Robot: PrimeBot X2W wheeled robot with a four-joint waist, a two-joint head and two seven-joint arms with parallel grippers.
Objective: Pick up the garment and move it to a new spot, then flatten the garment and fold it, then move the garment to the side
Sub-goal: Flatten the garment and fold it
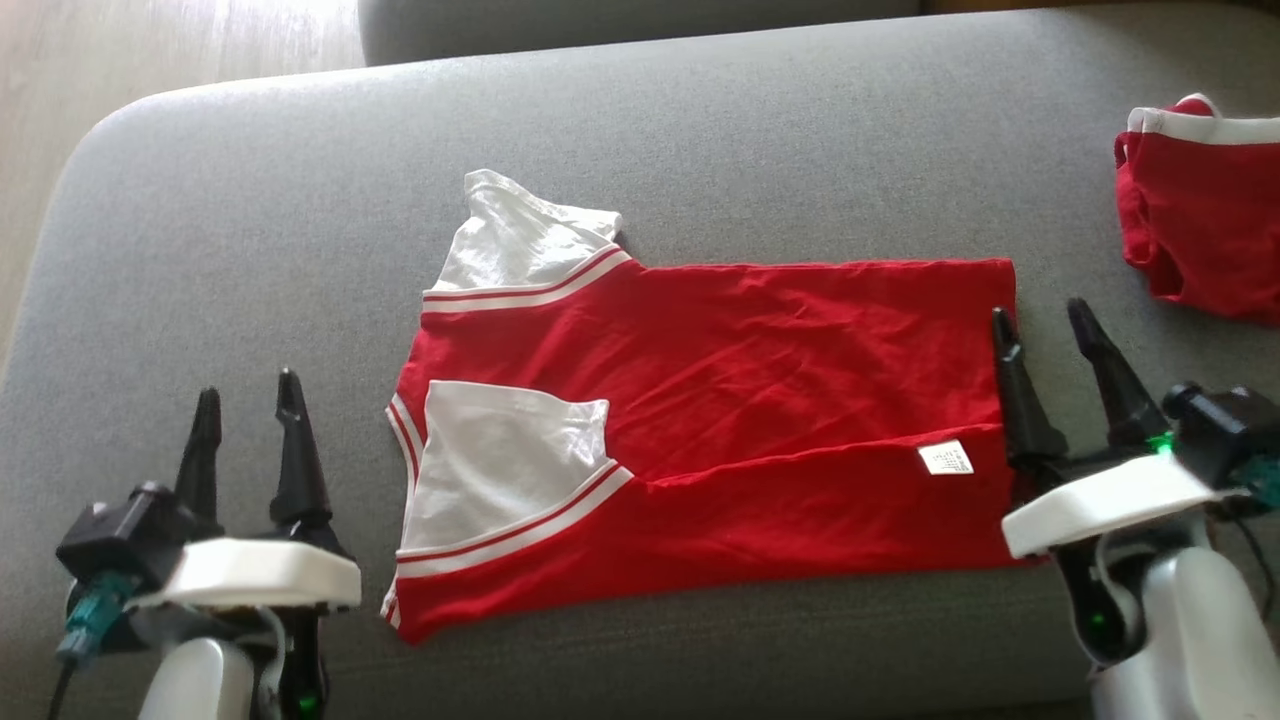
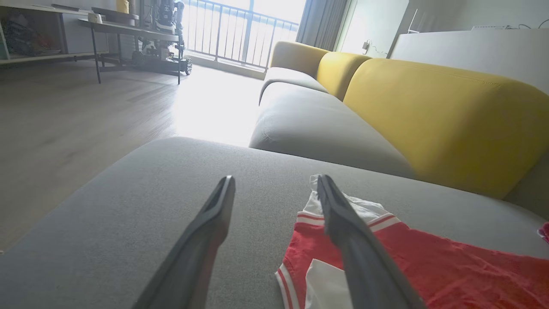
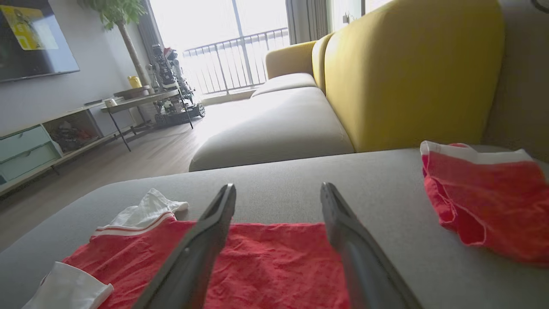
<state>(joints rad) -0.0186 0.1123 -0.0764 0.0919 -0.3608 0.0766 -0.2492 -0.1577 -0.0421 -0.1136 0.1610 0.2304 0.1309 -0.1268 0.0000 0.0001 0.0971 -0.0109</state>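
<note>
mid seat cushion (image 1: pixel 250 200), t-shirt (image 1: pixel 720 400) folded lengthwise. left gripper (image 1: pixel 248 385) beside collar end, right gripper (image 1: pixel 1040 312) at hem, both spread, empty. best, i judge: pinch hem corners evenly, carry toward collar, edges aligned.

garment (image 1: pixel 720 400) lies flat at the middle of the seat cushion (image 1: pixel 250 250), sleeves toward the left. left gripper (image 1: pixel 247 388) stands left of it, apart; right gripper (image 1: pixel 1040 315) stands at its right edge. a smaller cloth piece (image 1: pixel 1200 210) lies farther right and behind. floor (image 1: pixel 150 50) lies beyond the cushion's left end.
</note>
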